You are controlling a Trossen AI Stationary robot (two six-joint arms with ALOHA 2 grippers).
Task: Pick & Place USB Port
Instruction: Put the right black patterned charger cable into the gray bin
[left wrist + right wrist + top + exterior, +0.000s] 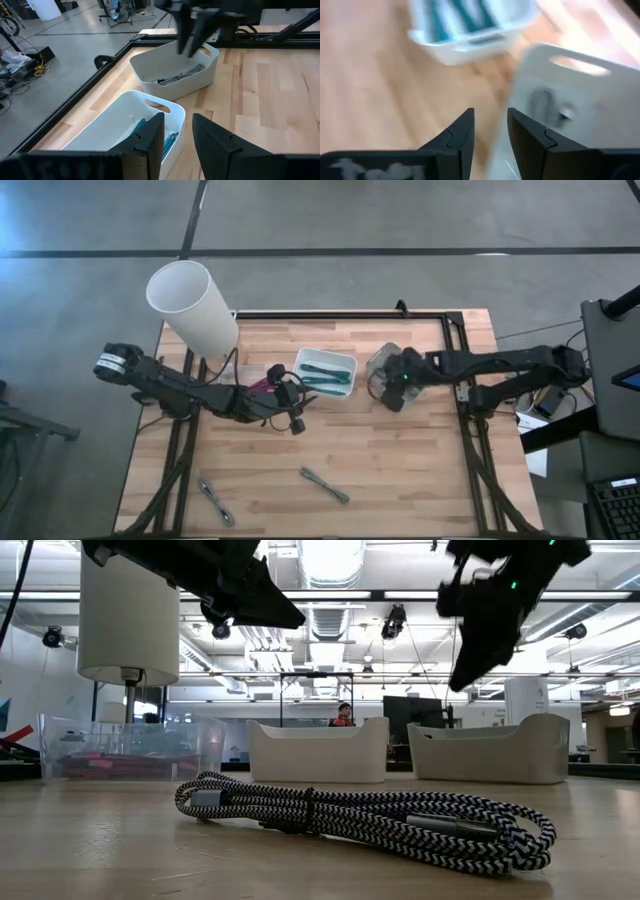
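Two braided black-and-white USB cables (325,485) (215,501) lie flat on the wooden table near its front edge; one coil (360,815) fills the low view. Another braided cable (182,77) lies inside a white bin (200,75). My right gripper (490,130) hangs open above that bin (570,100), with nothing between its fingers. My left gripper (177,135) is also open and holds nothing; it hovers over the near end of a second white bin (115,130) that holds teal cables (325,375).
A tall white cylinder (193,305) stands at the back left. A clear bin with red things (130,750) sits by the left arm. A black frame (340,314) runs along the table's far edge. Bare wood lies between the bins and the front cables.
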